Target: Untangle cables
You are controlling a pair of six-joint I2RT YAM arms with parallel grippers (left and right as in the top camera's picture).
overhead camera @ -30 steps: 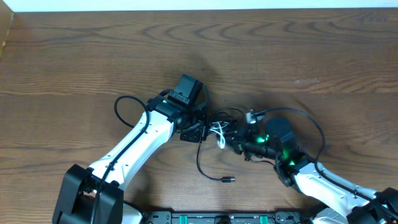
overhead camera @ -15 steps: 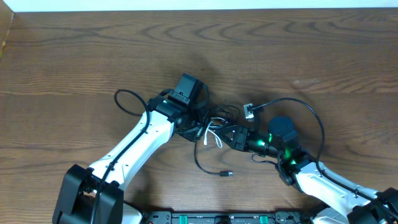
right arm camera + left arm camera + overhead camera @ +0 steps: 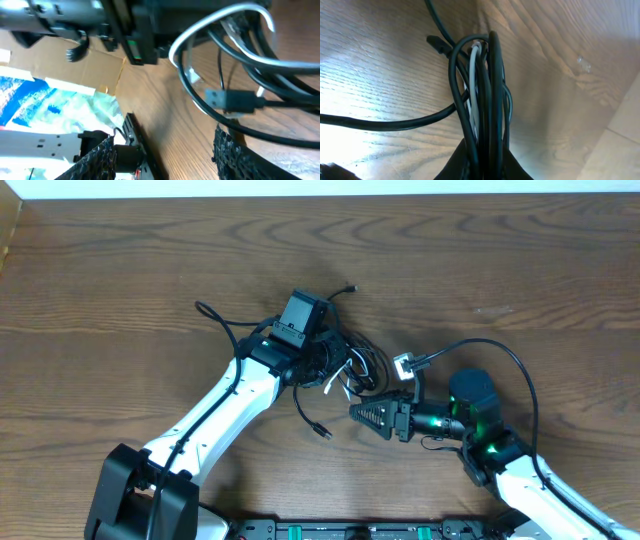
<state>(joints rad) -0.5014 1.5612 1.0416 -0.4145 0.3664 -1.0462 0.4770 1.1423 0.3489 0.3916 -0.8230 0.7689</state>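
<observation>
The cables point(image 3: 350, 362) hang in one tangled bunch near the middle of the worktop point(image 3: 150, 280), slightly to the near side. Several thin black cords and one white cord point(image 3: 336, 383) are looped over each other there. One black cord runs out of the bunch toward the near side and ends in a small plug point(image 3: 323, 432) hanging above the wood. Another thin cord leads to the far side and ends in a second plug point(image 3: 350, 287).

The left gripper point(image 3: 325, 368) is at the left edge of the bunch and is clamped on it. In the left wrist view the cords point(image 3: 487, 100) rise as a tight, near-parallel sheaf from between the dark fingers at the bottom of the picture, with the white cord point(image 3: 475, 90) pressed in among the black ones. One black cord branches away to the left across the wood.

The right gripper point(image 3: 362, 416) lies just on the near right of the bunch, pointing left toward it and not touching it. In the right wrist view its two ribbed fingers point(image 3: 100, 155) stand wide apart with nothing between them. The cords cross beyond the tips, with a black plug point(image 3: 235, 100) among them.

A thicker black wire point(image 3: 505, 365) arches over the right arm, apart from the bunch.
</observation>
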